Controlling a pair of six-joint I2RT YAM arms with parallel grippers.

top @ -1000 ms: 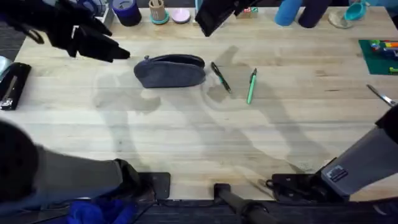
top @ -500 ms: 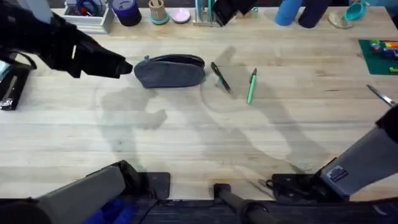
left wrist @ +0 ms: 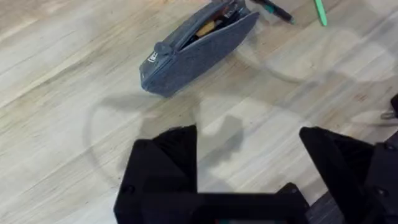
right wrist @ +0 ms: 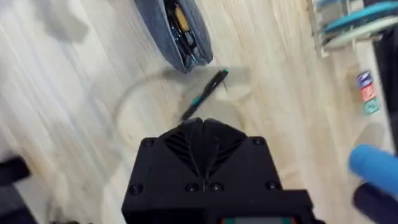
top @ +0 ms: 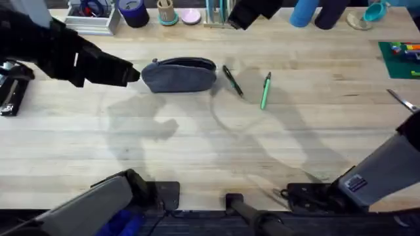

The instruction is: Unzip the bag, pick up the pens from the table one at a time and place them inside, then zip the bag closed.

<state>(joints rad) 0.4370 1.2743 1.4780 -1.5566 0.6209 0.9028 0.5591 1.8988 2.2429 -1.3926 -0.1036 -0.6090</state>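
The blue-grey bag (top: 178, 75) lies on the table (top: 210, 151) at the back centre. Its zipper is open, and items show inside the bag (left wrist: 199, 46) (right wrist: 177, 28). The black pen (top: 233, 81) lies just right of the bag, and the green pen (top: 265, 90) lies farther right. My left gripper (top: 129, 73) hovers beside the bag's left end, its two fingers spread wide open (left wrist: 247, 134) with nothing between them. My right gripper (top: 241, 19) hangs high over the back edge, shut (right wrist: 202, 124), above the black pen (right wrist: 205, 96).
Cups, a blue bottle (top: 307, 13) and a desk organizer (top: 92, 19) line the back edge. A green mat (top: 400, 58) and silver scissors (top: 401, 99) sit at the right edge. A black object (top: 13, 88) lies at the left edge.
My left gripper has swung toward the bag's left end. My right gripper has turned and closed. Bag and pens have not moved.
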